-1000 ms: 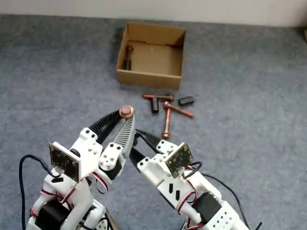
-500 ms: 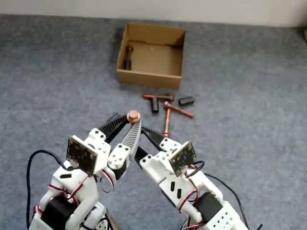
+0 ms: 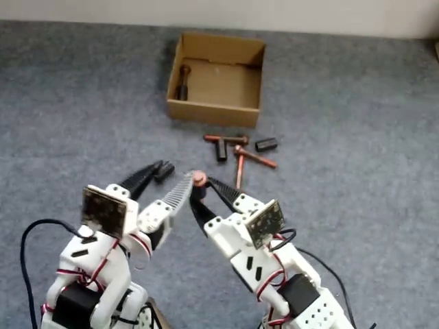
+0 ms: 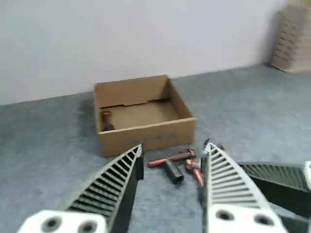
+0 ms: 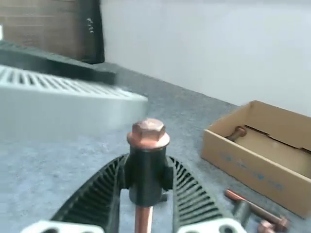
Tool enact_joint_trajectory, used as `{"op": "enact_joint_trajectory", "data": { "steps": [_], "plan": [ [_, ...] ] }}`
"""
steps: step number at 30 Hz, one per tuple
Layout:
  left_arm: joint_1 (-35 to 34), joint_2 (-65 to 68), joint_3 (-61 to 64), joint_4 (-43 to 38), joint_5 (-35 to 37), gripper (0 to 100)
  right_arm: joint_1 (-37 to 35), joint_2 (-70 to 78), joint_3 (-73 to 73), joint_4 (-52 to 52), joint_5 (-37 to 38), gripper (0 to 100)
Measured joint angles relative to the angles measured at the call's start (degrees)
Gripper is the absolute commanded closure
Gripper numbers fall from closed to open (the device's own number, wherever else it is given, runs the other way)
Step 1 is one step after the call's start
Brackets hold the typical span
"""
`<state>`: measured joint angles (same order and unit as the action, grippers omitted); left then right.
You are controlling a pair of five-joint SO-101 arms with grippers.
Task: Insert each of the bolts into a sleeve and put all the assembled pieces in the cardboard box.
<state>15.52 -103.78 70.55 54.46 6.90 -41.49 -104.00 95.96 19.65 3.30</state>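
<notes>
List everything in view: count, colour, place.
cardboard box: 1, brown, far side of the carpet
boxed bolt-in-sleeve: 1, copper and black, inside the box by its left wall
loose bolts: 3, copper, on the carpet in front of the box
loose sleeves: 3, black, two among the bolts and one to their left
held bolt-in-sleeve: 1, copper and black, in the right claw
carpet: 1, grey, under everything
left claw: 1, black and white, open, empty
right claw: 1, black, shut on the held piece
</notes>
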Motion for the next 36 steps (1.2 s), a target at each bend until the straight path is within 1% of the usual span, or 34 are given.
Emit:
{"op": "enact_joint_trajectory", "data": {
  "steps": [3,6,10,14,19,22,27,31,36],
  "plan": [
    [-5.36,-0.18,0.00,0.00,3.16,79,2.29,0.00,0.00,-1.41,0.00,99.4],
    [-9.85,-0.26,0.35,0.00,5.80,79,2.46,1.14,0.09,-8.09,0.00,99.4],
    [-14.42,-0.26,0.35,0.00,8.18,79,2.73,10.73,-1.67,-15.38,0.00,99.4],
    [-14.95,-0.18,0.35,0.00,8.53,83,2.81,28.40,-11.08,-21.01,0.00,99.4],
    [-15.38,0.00,0.88,0.00,8.53,84,4.13,55.82,-29.27,-28.04,0.00,99.4],
    [-15.38,-0.18,0.88,0.00,8.53,84,6.33,72.44,-40.97,-32.00,0.00,99.4],
    [-19.16,-0.09,0.88,0.00,8.53,84,9.76,97.49,-59.43,-37.89,0.00,99.4],
    [-22.42,-0.18,0.88,0.00,8.88,84,11.34,113.23,-72.09,-41.58,0.00,99.4],
    [-25.67,-0.18,0.88,0.00,8.88,84,12.84,126.51,-82.90,-42.37,0.00,99.4]
  ]
}}
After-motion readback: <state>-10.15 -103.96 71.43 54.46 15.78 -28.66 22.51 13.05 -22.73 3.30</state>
